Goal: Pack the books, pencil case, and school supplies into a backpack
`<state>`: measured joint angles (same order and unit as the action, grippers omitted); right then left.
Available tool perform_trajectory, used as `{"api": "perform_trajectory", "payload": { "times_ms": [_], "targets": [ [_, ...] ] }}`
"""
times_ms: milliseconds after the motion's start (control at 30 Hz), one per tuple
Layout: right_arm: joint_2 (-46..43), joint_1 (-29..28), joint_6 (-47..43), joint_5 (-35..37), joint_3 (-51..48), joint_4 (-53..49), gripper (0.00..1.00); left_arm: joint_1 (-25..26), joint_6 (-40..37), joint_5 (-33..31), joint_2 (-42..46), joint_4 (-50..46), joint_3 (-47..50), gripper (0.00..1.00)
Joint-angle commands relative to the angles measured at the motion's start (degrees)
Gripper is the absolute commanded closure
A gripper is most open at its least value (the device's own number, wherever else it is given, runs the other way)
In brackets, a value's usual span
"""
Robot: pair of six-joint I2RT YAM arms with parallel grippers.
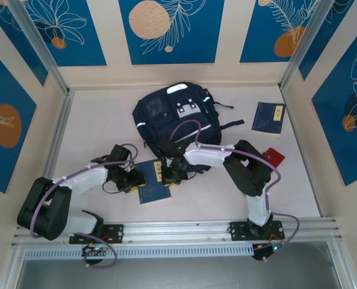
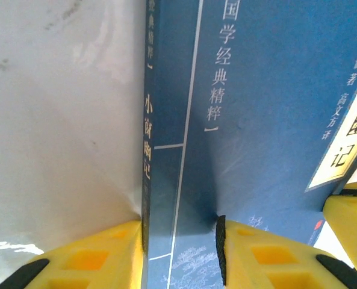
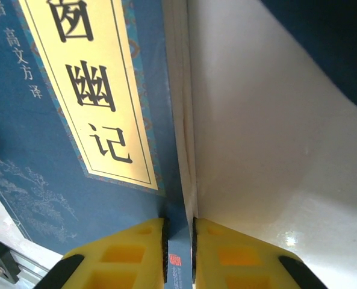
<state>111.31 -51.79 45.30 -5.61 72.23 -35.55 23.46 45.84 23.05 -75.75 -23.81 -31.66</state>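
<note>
A blue book with a yellow label lies on the white table just in front of the backpack, a dark navy bag with a light grey patch. My left gripper holds the book's left, spine side. In the left wrist view the spine and cover fill the gap of the left gripper, with both pads touching. My right gripper is shut on the book's right edge. Its pads pinch the thin page edge at the right gripper. A second book lies at the right.
A small red flat thing lies right of my right arm. The backpack's black straps trail toward the second book. Walls enclose the table on three sides, and a metal rail runs along the near edge.
</note>
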Motion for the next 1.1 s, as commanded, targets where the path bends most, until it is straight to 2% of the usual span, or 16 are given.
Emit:
{"api": "perform_trajectory", "payload": {
  "times_ms": [0,167,333,567,733,867,933,967,1067],
  "targets": [
    [1.2,0.2,-0.4,-1.8,-2.9,-0.7,0.81,1.1,2.8,15.6,1.9,12.7,2.6,0.64],
    [1.1,0.4,-0.8,-3.1,-3.3,-0.1,0.81,1.2,6.2,18.9,8.5,18.0,3.7,0.63],
    [0.0,0.9,-0.4,-3.7,-3.9,0.8,0.79,1.2,5.8,19.5,14.1,14.1,2.5,0.61],
    [-1.7,1.3,-0.6,-4.8,-4.7,1.8,0.78,1.2,7.4,17.5,11.5,13.4,4.0,0.62],
    [-2.4,1.3,-0.6,-3.9,-5.0,1.2,0.77,1.2,4.1,12.1,9.7,6.1,1.6,0.72],
    [-5.0,1.5,-0.2,-3.4,-4.9,0.7,0.74,1.1,1.5,6.6,10.0,-0.9,-0.9,0.94],
    [-8.1,1.6,0.2,-3.1,-5.2,1.1,0.70,1.0,0.9,4.4,11.1,-4.0,-2.6,0.99],
    [-10.2,1.8,0.5,-3.2,-5.4,1.4,0.64,1.0,0.7,3.0,12.1,-5.9,-3.7,1.00],
    [-16.9,3.1,1.8,-2.8,-6.4,3.0,0.41,1.0,1.0,-0.1,15.8,-11.0,-8.0,1.00]
  ]
}}
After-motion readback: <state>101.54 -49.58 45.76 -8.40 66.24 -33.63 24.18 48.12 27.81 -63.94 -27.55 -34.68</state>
